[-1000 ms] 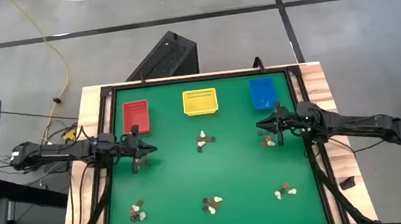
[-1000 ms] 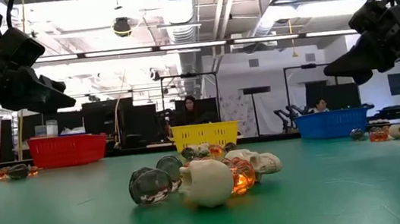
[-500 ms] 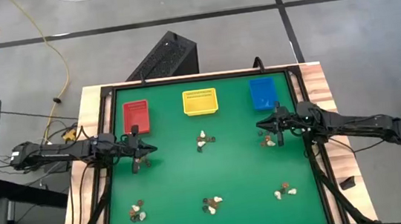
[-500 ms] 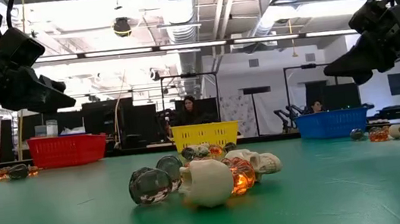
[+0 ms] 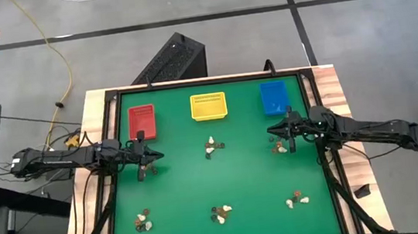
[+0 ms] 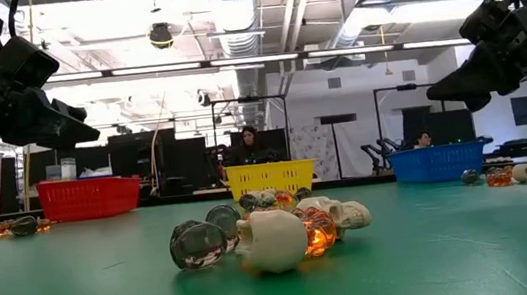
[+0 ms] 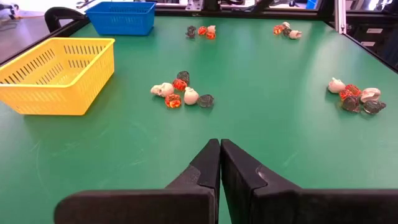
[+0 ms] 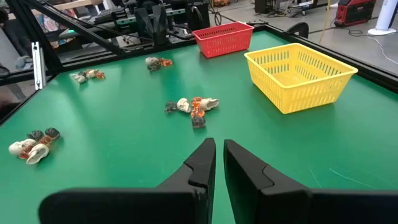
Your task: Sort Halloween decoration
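The Halloween decoration lies in several small piles of cream, orange and dark trinkets on the green table: one in the middle (image 5: 210, 146), one by the left edge (image 5: 146, 171), one by the right edge (image 5: 279, 148) and three along the near side (image 5: 221, 213). My left gripper (image 7: 220, 142) hovers shut above the table at its left side (image 5: 157, 157), pointing toward the middle. My right gripper (image 8: 219, 143) hovers at the right side (image 5: 271, 134), with a narrow gap between its fingers and nothing in it. Neither touches a trinket.
A red bin (image 5: 141, 122), a yellow bin (image 5: 208, 106) and a blue bin (image 5: 272, 97) stand in a row along the table's far edge. A black frame (image 5: 110, 96) borders the green mat. People sit in the room beyond the far edge (image 6: 249, 144).
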You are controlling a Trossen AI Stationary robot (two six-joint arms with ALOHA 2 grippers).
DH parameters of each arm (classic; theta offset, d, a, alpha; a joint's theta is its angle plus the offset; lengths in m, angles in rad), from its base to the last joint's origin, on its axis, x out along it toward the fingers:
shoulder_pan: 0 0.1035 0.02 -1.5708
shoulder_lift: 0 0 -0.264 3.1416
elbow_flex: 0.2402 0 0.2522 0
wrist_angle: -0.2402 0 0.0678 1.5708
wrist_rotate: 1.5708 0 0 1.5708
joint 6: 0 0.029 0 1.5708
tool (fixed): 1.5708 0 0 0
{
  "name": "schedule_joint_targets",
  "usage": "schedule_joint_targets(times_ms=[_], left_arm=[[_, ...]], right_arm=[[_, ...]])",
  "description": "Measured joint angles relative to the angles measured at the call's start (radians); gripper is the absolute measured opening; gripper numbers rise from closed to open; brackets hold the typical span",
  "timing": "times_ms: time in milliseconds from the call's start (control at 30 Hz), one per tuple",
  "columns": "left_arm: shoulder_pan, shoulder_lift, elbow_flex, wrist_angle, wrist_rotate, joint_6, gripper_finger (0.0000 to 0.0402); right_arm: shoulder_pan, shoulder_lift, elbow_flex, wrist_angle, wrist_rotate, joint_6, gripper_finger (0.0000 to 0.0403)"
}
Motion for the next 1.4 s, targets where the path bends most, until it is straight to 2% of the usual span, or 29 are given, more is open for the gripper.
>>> schedule_joint_targets(times_ms=[833, 967, 1133, 1200, 1300, 1400], left_arm=[[0.0, 0.0, -0.001, 0.022, -0.015, 0.002, 0.0], [0.0, 0.0, -0.002, 0.227, -0.063, 0.001, 0.0], [0.0, 0.006, -0.001, 0.518, -0.063, 0.018, 0.0], [0.0, 0.026, 0.0, 0.6, -0.039, 0.074, 0.0], [0.0, 0.092, 0.013, 0.645, -0.037, 0.14, 0.0], [0.003, 0.215, 0.062, 0.639, -0.116, 0.188, 0.0]], right_arm=[[0.0, 0.0, 0.0, 0.0, 0.0, 0.0, 0.0066], [0.0, 0.0, 0.0, 0.0, 0.0, 0.0, 0.0066], [-0.002, 0.0, 0.0, 0.022, 0.001, 0.0, 0.0066], [-0.001, 0.0, 0.0, 0.071, 0.0, 0.007, 0.0066], [-0.001, 0.0, 0.001, 0.148, 0.02, -0.005, 0.0066], [-0.002, -0.001, 0.005, 0.255, 0.069, 0.0, 0.0066]])
